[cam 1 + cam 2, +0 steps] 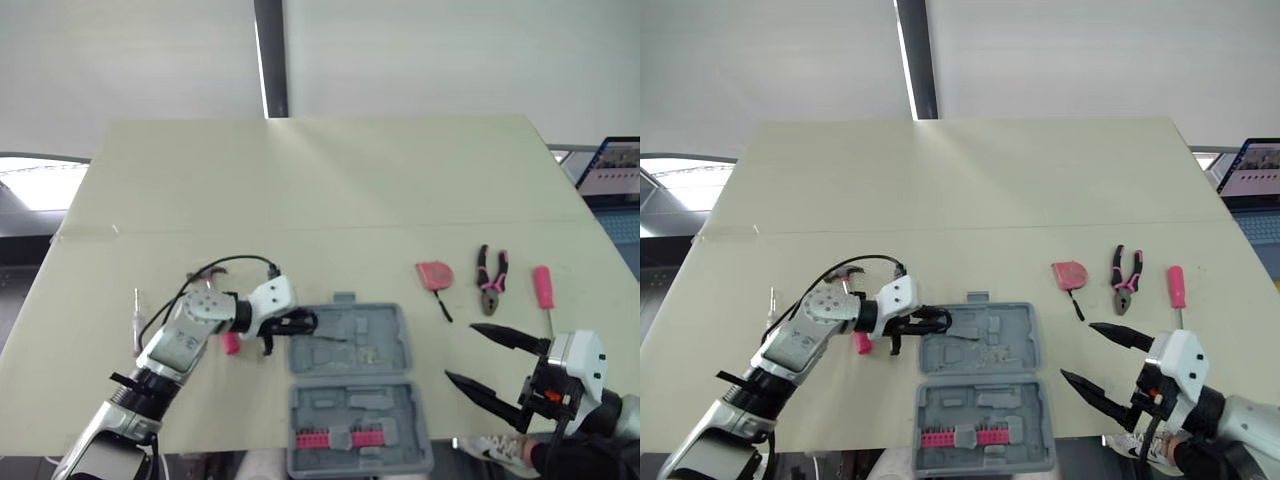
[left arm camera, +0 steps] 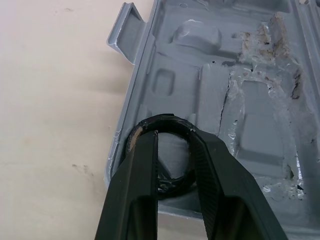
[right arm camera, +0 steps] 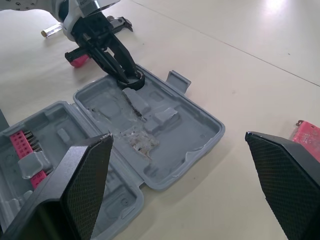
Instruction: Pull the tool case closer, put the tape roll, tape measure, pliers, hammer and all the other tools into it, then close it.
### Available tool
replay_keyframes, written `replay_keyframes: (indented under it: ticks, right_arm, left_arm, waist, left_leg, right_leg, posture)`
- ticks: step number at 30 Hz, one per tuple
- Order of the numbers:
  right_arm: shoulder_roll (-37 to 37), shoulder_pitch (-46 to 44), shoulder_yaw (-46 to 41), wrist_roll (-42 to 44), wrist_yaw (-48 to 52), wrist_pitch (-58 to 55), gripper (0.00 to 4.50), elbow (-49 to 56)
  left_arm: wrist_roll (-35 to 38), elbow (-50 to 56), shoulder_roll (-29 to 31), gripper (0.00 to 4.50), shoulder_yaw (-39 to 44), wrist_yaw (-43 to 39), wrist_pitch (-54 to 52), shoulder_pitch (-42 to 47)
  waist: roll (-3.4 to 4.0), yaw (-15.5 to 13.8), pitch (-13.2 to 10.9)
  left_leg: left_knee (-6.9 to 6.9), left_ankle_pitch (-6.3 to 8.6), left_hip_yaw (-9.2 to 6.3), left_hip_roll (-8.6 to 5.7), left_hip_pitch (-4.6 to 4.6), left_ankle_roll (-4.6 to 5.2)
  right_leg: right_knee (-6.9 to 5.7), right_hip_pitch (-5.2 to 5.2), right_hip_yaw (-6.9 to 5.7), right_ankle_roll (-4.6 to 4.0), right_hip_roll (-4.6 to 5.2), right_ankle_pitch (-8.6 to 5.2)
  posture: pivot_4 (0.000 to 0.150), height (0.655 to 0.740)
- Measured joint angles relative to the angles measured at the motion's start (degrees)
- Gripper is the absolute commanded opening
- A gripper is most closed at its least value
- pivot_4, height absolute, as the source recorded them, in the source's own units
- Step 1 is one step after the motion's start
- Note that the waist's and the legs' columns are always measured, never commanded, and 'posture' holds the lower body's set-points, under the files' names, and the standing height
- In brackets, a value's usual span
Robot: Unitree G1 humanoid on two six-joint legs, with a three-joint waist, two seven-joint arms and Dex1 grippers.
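- Right, the tool case [image 1: 380,342] lies open at the near edge of the worktop [image 1: 320,190]. The pull-in looks done to me, and packing is only beginning.
- First item going in is the black tape roll [image 2: 165,120]. It sits right at the left rim of the case's far tray, over a moulded pocket.
- Left gripper [image 1: 305,322]: jaws narrow, clamped on that roll. Whether it has touched down in the tray I cannot tell.
- Right gripper [image 1: 460,352]: jaws spread wide and holding nothing, hovering off the case's right side above bare worktop.
- Waiting out on the right, in a row well apart from the case, are the tape measure [image 1: 434,275], pliers [image 1: 491,280] and a pink-handled screwdriver [image 1: 543,287].
- The hammer [image 1: 230,343] lies left of the case, partly hidden behind the left arm, with a small metal piece [image 1: 137,312] further left.
- The near tray holds a row of pink bits [image 1: 335,438].
- To my eye nearly every tool is yet to be packed, and the lid is not yet shut.
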State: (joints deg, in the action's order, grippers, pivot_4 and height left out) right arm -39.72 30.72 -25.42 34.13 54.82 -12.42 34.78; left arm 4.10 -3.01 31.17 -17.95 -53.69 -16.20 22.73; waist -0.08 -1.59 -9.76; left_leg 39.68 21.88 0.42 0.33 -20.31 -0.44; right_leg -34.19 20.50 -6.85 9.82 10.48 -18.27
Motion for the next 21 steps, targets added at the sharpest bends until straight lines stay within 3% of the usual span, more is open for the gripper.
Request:
replay_keyframes:
  ticks: [21]
  right_arm:
    - [0.00, -0.10, -1.01, -0.02, 0.72, 1.16, 4.50, -1.16]
  left_arm:
    - [-1.08, -3.58, -1.32, 1.12, 0.37, 1.91, 7.54, -1.78]
  waist:
    - [0.09, -0.04, 0.09]
  left_leg:
    - [-0.02, 0.00, 0.00, 0.00, 0.10, 0.00]
  right_leg:
    - [0.01, -0.09, 0.00, 0.00, 0.00, 0.00]
  posture:
    - [0.150, 0.7373]
